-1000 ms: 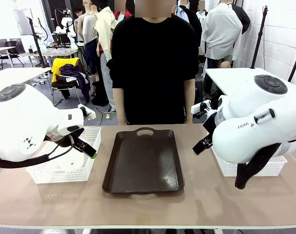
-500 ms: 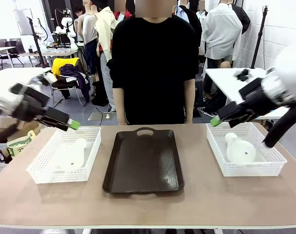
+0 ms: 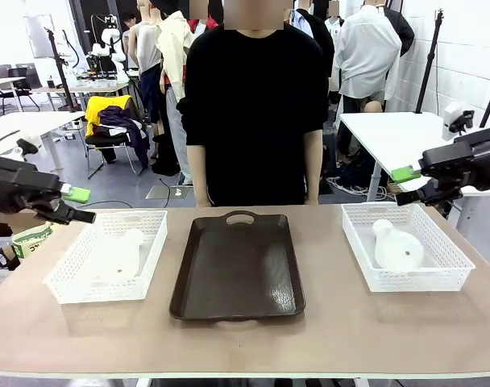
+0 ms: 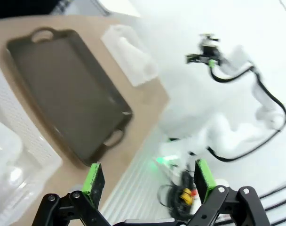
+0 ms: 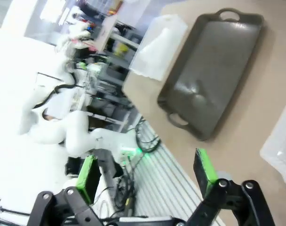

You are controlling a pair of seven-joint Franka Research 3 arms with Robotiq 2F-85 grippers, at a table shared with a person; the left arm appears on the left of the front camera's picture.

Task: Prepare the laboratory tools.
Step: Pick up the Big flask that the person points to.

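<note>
Inward of the left end effector (image 3: 82, 205), released and empty, presumably as destination: dark tray (image 3: 237, 262). Closer below it, lying in a basket (image 3: 96, 290) for pickup: one flask (image 3: 120, 251). Likewise below the right end effector (image 3: 404, 185), released: other flask (image 3: 396, 246).

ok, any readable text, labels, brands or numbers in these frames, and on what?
No text can be read.
The dark brown tray, left mesh basket, right mesh basket, left flask and right flask show no print.
Pale bag at the table's left edge: any marks are too blurred to read.
</note>
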